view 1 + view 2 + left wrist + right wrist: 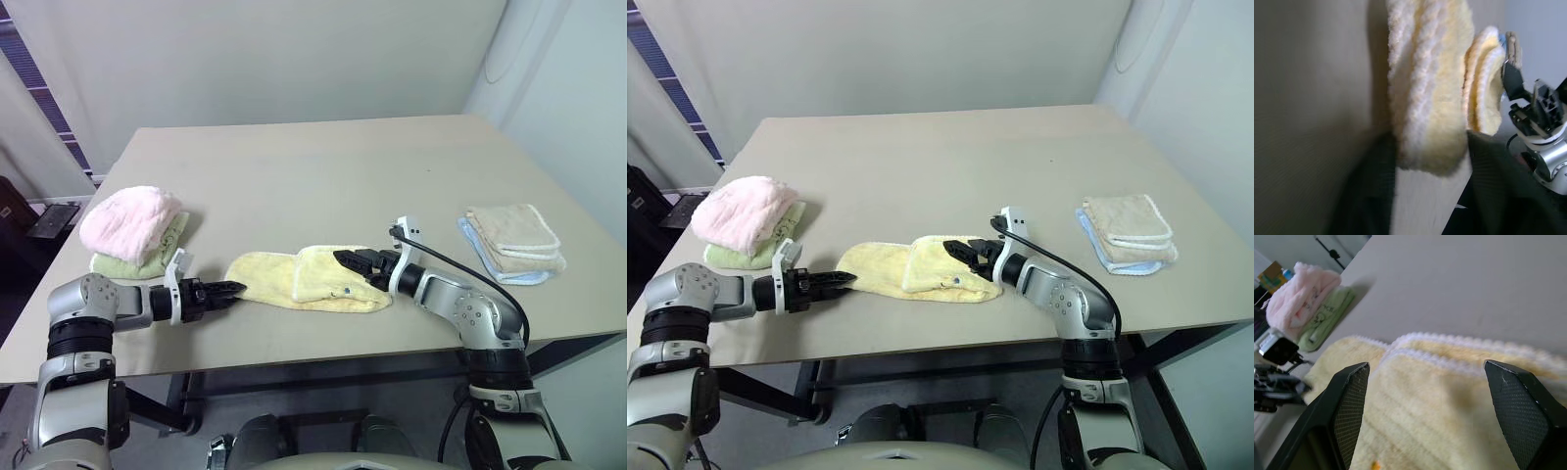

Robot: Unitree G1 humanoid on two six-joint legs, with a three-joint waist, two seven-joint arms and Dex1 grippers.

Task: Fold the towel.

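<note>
Pale yellow terry-cloth towel [309, 278], partly folded, lies on your tan bench [323, 176]. Left tool [233, 289] meets its left end, fingers either side, grip uncertain. Right tool [345, 258] hovers released over its right half.

I log the surface [323, 176] as a pale beige top and use it as my landmark. At its left edge I see a fluffy pink towel [127, 221] heaped on a flat light-green cloth [147, 257], which shows faint dark marks on its top. At the right edge of the surface I see a beige folded towel [513, 235] with a whitish hem, lying on a pale blue cloth [509, 271] that peeks out beneath it. Beyond the far edge of the surface stands a plain light wall [294, 59].
</note>
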